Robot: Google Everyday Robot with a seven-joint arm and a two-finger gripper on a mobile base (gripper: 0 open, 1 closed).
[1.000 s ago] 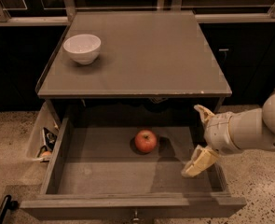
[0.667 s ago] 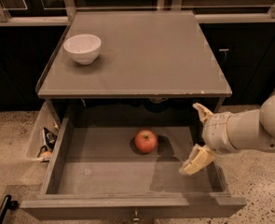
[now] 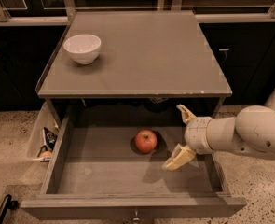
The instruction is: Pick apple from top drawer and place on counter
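Apple (image 3: pixel 146 141) sits on the drawer (image 3: pixel 104 174) floor, about mid-width and toward the back, same spot as 1 s ago. Gripper (image 3: pixel 173 136) has shifted left since then and is now just right of the apple, over the right part of the drawer, not touching the fruit. Its 2 fingers (image 3: pixel 179 157) are spread wide, nothing between them, 1 tip up near the counter (image 3: pixel 141 55) edge and 1 low over the drawer floor. Arm (image 3: pixel 249 134) comes in from the right: smooth off-white rounded shell, tan wedge-shaped fingers. Bowl (image 3: pixel 82 48) unchanged on the counter's back-left corner. Apple is small, round, glossy red with a yellowish patch and a stem dimple on top. Drawer is pulled fully out: wide, shallow, matte grey box, flat floor, low walls, small knob (image 3: pixel 136 214) on the front. Counter is a flat square grey-brown matte slab, thin front edge with slight chips. Bowl is white, smooth, round, larger than the apple. Ground (image 3: pixel 16 134) is pale speckled stone. Side bin (image 3: pixel 43 143) left of the drawer holds small items, too unclear to name.
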